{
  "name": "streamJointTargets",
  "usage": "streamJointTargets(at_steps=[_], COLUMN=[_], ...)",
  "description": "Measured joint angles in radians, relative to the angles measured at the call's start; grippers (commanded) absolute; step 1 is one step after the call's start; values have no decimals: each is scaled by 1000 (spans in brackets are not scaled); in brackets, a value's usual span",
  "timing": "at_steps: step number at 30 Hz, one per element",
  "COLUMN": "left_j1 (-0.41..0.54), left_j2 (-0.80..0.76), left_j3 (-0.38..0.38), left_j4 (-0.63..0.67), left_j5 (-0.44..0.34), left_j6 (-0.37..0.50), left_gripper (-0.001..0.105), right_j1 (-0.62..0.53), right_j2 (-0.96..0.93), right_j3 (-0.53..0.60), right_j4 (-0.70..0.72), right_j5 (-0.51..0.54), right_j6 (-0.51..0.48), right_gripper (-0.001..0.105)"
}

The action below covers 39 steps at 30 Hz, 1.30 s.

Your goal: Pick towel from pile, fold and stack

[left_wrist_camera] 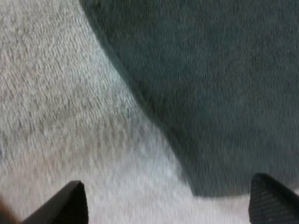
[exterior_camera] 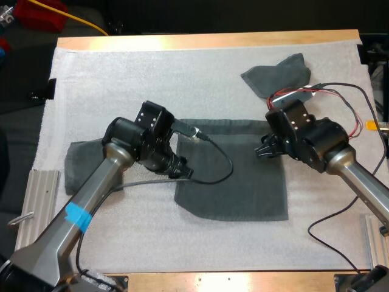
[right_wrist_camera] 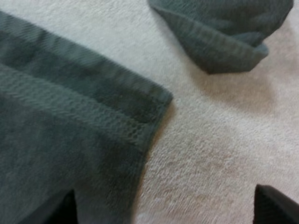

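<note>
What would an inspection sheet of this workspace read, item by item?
surface: white mat on wooden table, lying flat.
job's things: flat towel mid-mat; crumpled towel far right; third towel at left, partly hidden.
clutter: nothing seen.
grippers: left pincer open, at a corner of the flat towel; right pincer open, by its far right corner.
cables: yellow cable beyond the far edge.
surroundings: metal rail beside the mat's left.
</note>
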<state>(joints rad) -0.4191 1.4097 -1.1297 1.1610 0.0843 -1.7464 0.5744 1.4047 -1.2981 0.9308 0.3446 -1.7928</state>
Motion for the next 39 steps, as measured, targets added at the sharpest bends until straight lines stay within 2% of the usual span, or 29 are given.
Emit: streamJointTargets(at_steps=[11, 17, 22, 26, 39], left_j1=[0, 0, 0, 0, 0], left_j2=[-228, -378, -499, -573, -697], left_j3=[90, 93, 93, 93, 93], left_j4=[11, 28, 47, 63, 172], left_j5=[36, 55, 126, 147, 199], left_j6=[-45, -80, -87, -113, -131], left_gripper=[67, 67, 67, 67, 67], right_j1=[0, 0, 0, 7, 137], right_j2=[-125, -206, -283, -343, -504], right_j3=[0, 0, 0, 0, 0], right_j4=[102, 175, 228, 272, 394], right_j5=[-115, -117, -159, -169, -146], right_j6=[67, 102, 138, 163, 307], right_gripper=[73, 73, 73, 73, 73])
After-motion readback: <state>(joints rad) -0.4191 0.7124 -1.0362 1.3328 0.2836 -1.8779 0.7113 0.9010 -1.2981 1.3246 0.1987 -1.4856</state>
